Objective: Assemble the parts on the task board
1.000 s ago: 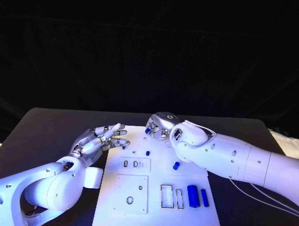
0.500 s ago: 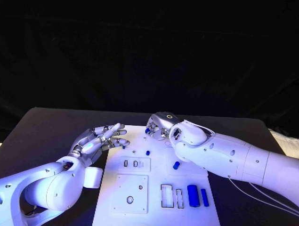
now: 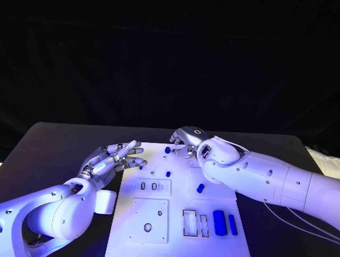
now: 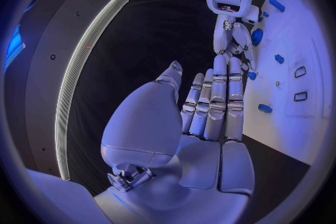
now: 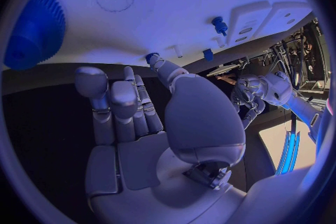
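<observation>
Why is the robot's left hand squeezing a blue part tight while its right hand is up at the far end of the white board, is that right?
Not quite. The left hand squeezes nothing: the left wrist view shows its fingers stretched out and bare. The rest holds: in the head view the right hand is at the far end of the task board.

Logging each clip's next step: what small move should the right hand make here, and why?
Probably ease the right hand back from the small blue part it has just released at the task board's far end. The hand is open beside that part, one fingertip almost touching it, holding nothing. The left hand hovers open at the board's left edge.
</observation>
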Action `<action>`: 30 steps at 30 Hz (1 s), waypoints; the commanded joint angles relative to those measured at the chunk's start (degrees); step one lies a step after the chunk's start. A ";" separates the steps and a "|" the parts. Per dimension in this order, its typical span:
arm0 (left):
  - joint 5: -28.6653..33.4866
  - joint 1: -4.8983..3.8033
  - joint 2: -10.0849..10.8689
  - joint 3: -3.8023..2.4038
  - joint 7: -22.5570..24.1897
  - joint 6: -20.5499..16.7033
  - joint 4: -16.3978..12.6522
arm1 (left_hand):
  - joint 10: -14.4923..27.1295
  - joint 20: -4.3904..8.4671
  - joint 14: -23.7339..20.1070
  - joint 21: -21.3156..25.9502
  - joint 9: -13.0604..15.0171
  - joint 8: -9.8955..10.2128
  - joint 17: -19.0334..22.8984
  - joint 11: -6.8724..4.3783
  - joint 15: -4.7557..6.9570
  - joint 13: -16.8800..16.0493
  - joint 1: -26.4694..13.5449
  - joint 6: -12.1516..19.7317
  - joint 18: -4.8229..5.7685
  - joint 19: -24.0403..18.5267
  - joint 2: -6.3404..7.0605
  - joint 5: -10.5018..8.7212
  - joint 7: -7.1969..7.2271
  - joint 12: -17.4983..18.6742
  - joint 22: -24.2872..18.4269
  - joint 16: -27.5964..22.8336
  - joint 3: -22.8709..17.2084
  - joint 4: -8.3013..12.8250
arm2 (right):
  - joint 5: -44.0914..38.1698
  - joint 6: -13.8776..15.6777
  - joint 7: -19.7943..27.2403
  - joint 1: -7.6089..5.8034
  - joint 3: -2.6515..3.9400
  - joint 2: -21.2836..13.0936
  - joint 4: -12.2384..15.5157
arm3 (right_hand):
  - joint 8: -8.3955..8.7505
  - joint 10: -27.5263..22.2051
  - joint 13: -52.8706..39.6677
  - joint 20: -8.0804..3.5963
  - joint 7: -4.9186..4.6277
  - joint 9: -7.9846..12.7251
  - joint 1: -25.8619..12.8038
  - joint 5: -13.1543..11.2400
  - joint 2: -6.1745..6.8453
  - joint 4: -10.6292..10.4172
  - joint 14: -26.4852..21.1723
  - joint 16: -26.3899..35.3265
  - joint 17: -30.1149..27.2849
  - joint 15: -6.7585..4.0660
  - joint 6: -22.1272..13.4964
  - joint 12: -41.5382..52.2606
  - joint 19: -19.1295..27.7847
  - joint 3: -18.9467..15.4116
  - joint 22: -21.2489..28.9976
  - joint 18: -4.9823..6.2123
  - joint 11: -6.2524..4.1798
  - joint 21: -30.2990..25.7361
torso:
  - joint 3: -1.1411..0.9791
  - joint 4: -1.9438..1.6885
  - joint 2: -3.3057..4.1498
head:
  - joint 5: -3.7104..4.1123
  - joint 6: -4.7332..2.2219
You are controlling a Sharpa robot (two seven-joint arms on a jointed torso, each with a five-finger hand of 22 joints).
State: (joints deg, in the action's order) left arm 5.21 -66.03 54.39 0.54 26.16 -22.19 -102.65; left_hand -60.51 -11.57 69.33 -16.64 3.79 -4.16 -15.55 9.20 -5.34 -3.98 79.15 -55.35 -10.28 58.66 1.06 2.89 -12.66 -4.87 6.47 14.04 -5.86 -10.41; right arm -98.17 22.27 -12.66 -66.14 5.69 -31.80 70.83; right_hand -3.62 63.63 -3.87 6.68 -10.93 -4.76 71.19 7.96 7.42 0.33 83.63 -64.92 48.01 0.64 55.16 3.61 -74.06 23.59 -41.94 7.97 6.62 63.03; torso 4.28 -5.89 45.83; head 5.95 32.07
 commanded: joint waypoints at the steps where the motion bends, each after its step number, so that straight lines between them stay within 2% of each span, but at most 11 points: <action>1: 0.32 -0.12 0.02 -0.04 0.13 0.43 -0.06 | 0.40 -0.10 -0.33 0.13 -0.07 0.35 -0.05 0.11 -0.16 0.08 0.34 0.05 -0.11 0.06 -0.13 0.08 -0.22 0.28 -0.05 0.03 -0.06 0.27 | 0.73 2.10 -0.30 0.02 0.00 -1.54 1.55 | -0.04 0.29 -0.20 0.25 0.14 0.01 0.42 0.00 0.02 -0.24 -0.03 0.32 -0.19 0.52 -0.09 0.23 0.31 -0.55 0.04 0.23 -0.08 -0.31 | -0.06 0.06 0.01 | -0.29 -0.01; 5: 0.49 -0.12 0.18 -0.03 0.06 0.42 -0.09 | 0.43 -0.11 -0.39 0.15 -0.07 0.36 -0.08 0.13 -0.18 0.08 0.33 0.09 -0.10 0.04 -0.13 0.08 -0.24 0.31 -0.06 0.01 -0.06 0.29 | 3.29 3.50 -0.90 -0.01 0.24 -5.73 5.19 | -0.26 3.87 -0.93 -0.05 0.70 -0.19 0.91 0.72 -0.40 -1.12 0.76 -2.07 3.43 -0.02 1.08 1.45 -0.42 -0.48 -2.08 -0.04 -0.89 1.10 | -0.06 0.01 -0.06 | -0.21 -0.16; 8: 0.56 -0.12 0.32 -0.03 0.12 0.48 -0.14 | 0.46 -0.13 -0.46 0.18 -0.07 0.37 -0.12 0.15 -0.21 0.08 0.27 0.13 -0.10 0.00 -0.11 0.07 -0.26 0.34 -0.08 -0.03 -0.02 0.29 | 9.89 3.11 -2.05 -0.08 0.73 -9.17 7.58 | -0.06 9.87 -2.67 -0.89 1.49 -0.12 1.63 0.79 -0.05 -1.26 1.19 -3.77 5.95 -1.07 1.03 4.30 -0.90 -0.46 -3.31 -0.14 -2.25 2.00 | -0.05 0.18 -0.17 | -0.20 -0.17; 11: 0.61 -0.11 0.49 -0.03 0.17 0.58 -0.22 | 0.48 -0.15 -0.52 0.20 -0.06 0.38 -0.16 0.17 -0.24 0.07 0.19 0.15 -0.09 -0.04 -0.08 0.07 -0.28 0.37 -0.10 -0.05 0.02 0.27 | 15.51 1.75 -2.70 -0.13 1.15 -12.67 9.84 | -0.32 16.38 -6.39 -2.39 2.76 -0.15 1.92 2.43 1.57 -1.19 1.91 -6.33 9.69 -2.45 1.29 9.32 -2.37 -2.17 -6.85 -0.73 -3.93 4.36 | -0.09 0.40 -0.20 | -0.22 -0.38; 12: 0.69 -0.11 0.53 -0.02 0.19 0.59 -0.21 | 0.48 -0.15 -0.52 0.20 -0.06 0.38 -0.16 0.17 -0.24 0.07 0.19 0.15 -0.09 -0.04 -0.08 0.07 -0.28 0.37 -0.10 -0.05 0.02 0.27 | 16.53 1.15 -2.88 -0.14 1.26 -13.75 10.56 | -0.56 16.49 -9.93 -3.27 3.33 -0.24 2.07 4.15 1.84 -1.60 2.19 -7.47 11.16 -3.18 1.62 12.42 -2.93 -3.54 -8.13 -0.97 -4.59 5.35 | -0.10 0.42 -0.19 | -0.19 -0.40; 13: 0.77 -0.11 0.55 -0.02 0.20 0.61 -0.19 | 0.48 -0.15 -0.52 0.20 -0.06 0.38 -0.16 0.17 -0.24 0.07 0.19 0.15 -0.09 -0.04 -0.08 0.07 -0.28 0.37 -0.10 -0.05 0.02 0.27 | 17.12 0.61 -3.04 -0.14 1.34 -14.55 11.10 | -0.63 15.19 -14.69 -3.59 3.04 -0.28 2.42 4.65 1.77 -2.10 2.40 -8.86 13.14 -3.25 1.68 16.33 -3.32 -5.02 -9.44 -1.16 -5.14 6.29 | -0.14 0.45 -0.20 | -0.11 -0.45; 15: 0.91 -0.11 0.58 -0.02 0.22 0.63 -0.13 | 0.48 -0.15 -0.52 0.20 -0.06 0.38 -0.16 0.17 -0.24 0.07 0.19 0.15 -0.09 -0.04 -0.08 0.07 -0.28 0.37 -0.10 -0.05 0.02 0.27 | 17.82 -0.66 -3.41 -0.15 1.47 -16.06 12.12 | -0.58 18.39 -31.51 -3.52 3.71 -0.27 1.81 5.28 2.27 -2.73 3.34 -12.61 19.26 -3.31 1.53 33.30 -4.32 -6.80 -12.39 -1.72 -4.74 8.08 | -0.26 0.57 -0.21 | -0.05 -0.48; 17: 1.01 -0.10 0.57 -0.02 0.23 0.67 -0.08 | 0.48 -0.15 -0.52 0.20 -0.06 0.38 -0.16 0.17 -0.24 0.07 0.19 0.15 -0.09 -0.04 -0.08 0.07 -0.28 0.37 -0.10 -0.05 0.02 0.27 | 17.71 -2.17 -3.81 -0.14 1.57 -17.30 12.97 | -0.67 17.73 -49.23 -3.55 3.82 -0.38 2.31 6.11 1.94 -3.54 3.91 -16.22 25.03 -3.07 1.50 50.24 -5.21 -9.15 -15.43 -2.15 -4.83 10.13 | -0.33 0.68 -0.18 | -0.03 -0.49; 19: 1.07 -0.10 0.52 -0.01 0.23 0.74 -0.05 | 0.48 -0.15 -0.52 0.20 -0.06 0.38 -0.16 0.17 -0.24 0.07 0.19 0.15 -0.09 -0.04 -0.08 0.07 -0.28 0.37 -0.10 -0.05 0.02 0.27 | 16.96 -3.68 -4.28 -0.09 1.62 -18.16 13.62 | -0.63 17.30 -59.44 -3.30 3.71 -0.43 2.26 6.00 1.71 -4.67 4.15 -18.11 28.30 -2.73 1.14 59.83 -5.59 -11.22 -17.46 -2.40 -4.26 11.44 | -0.41 0.74 -0.12 | -0.06 -0.52; 23: 1.13 -0.09 0.42 -0.01 0.20 0.82 0.06 | 0.48 -0.17 -0.58 0.23 -0.06 0.37 -0.20 0.18 -0.26 0.06 0.13 0.15 -0.09 -0.07 -0.05 0.07 -0.28 0.39 -0.12 -0.07 0.07 0.26 | 14.92 -5.89 -5.26 0.01 1.67 -18.97 14.27 | -0.69 18.06 -67.07 -2.94 3.30 -0.55 2.16 5.93 0.98 -6.32 4.44 -19.60 30.97 -2.49 0.89 67.00 -5.94 -13.30 -19.34 -2.67 -3.99 12.67 | -0.38 0.56 -0.14 | 0.07 -0.54; 30: 1.17 -0.08 0.28 0.01 0.16 0.88 0.39 | 0.47 -0.18 -0.60 0.24 -0.05 0.36 -0.22 0.18 -0.26 0.06 0.09 0.14 -0.09 -0.09 -0.06 0.07 -0.28 0.39 -0.13 -0.08 0.08 0.24 | 11.75 -8.59 -6.66 0.49 1.70 -18.89 13.74 | -0.63 18.46 -70.90 -2.51 2.95 -0.64 2.19 5.78 0.61 -8.84 4.61 -20.47 32.62 -2.25 0.33 70.25 -6.13 -15.95 -20.77 -2.92 -3.78 13.64 | -0.32 0.46 -0.20 | 0.18 -0.56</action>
State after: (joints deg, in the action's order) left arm 6.06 -66.04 54.82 0.59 26.05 -22.14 -102.24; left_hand -60.30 -11.57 69.13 -16.64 3.79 -4.16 -15.70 9.41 -5.54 -3.98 79.15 -55.35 -10.28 58.66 1.06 2.88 -12.66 -4.87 6.43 14.04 -5.86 -10.41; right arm -84.05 17.26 -17.55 -65.77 7.37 -50.81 84.71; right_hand -4.08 82.04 -74.62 4.11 -7.86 -5.35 73.38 13.87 8.35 -8.56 84.02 -85.14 74.95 -1.84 55.76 73.75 -79.93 7.96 -62.65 6.11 2.73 76.34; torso 3.92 -5.37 45.67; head 6.15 31.43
